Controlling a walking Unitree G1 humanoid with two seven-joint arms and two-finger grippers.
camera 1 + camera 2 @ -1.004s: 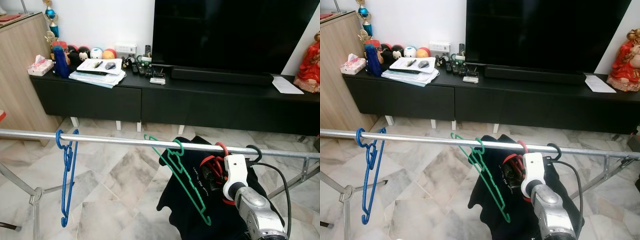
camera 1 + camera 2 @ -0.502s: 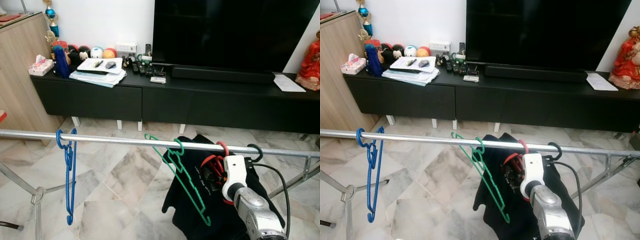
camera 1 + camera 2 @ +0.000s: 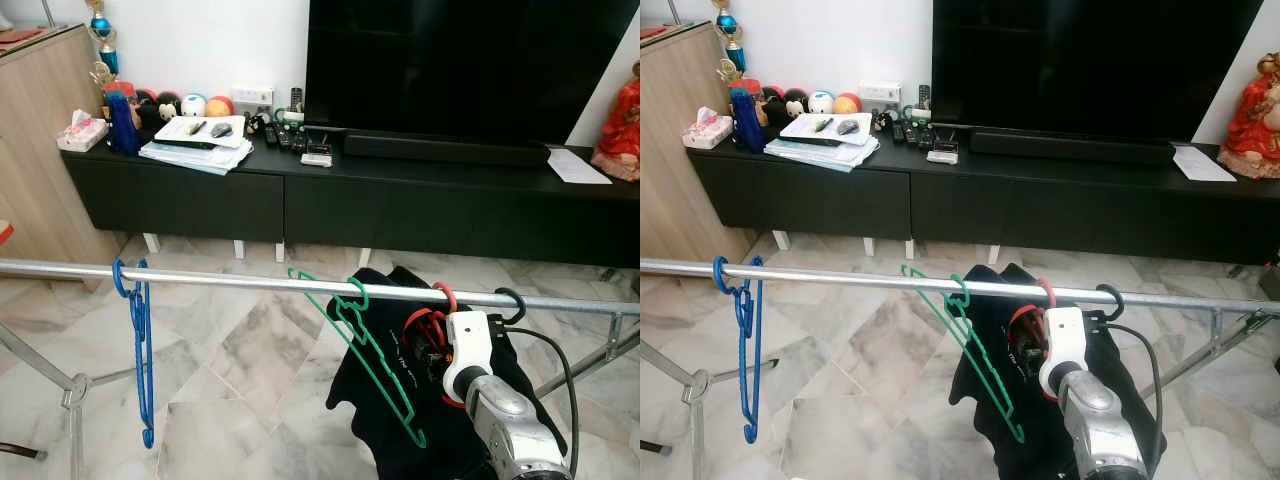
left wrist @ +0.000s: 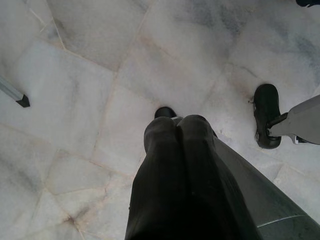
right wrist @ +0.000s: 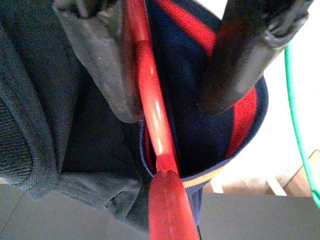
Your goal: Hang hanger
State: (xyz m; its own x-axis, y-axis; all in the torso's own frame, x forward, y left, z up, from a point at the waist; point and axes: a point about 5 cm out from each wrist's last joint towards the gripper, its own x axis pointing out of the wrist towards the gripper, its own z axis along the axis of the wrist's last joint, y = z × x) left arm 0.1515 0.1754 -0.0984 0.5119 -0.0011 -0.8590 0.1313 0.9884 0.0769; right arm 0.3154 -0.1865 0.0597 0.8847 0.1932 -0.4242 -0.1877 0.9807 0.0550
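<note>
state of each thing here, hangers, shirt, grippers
red hanger: hooked on the rail, carrying the dark shirt
green hanger: hooked on rail, tilted, bare
blue hanger: hooked on rail, hanging straight, bare
right gripper: open, fingers either side of the red hanger
left gripper: shut, idle over the floor
</note>
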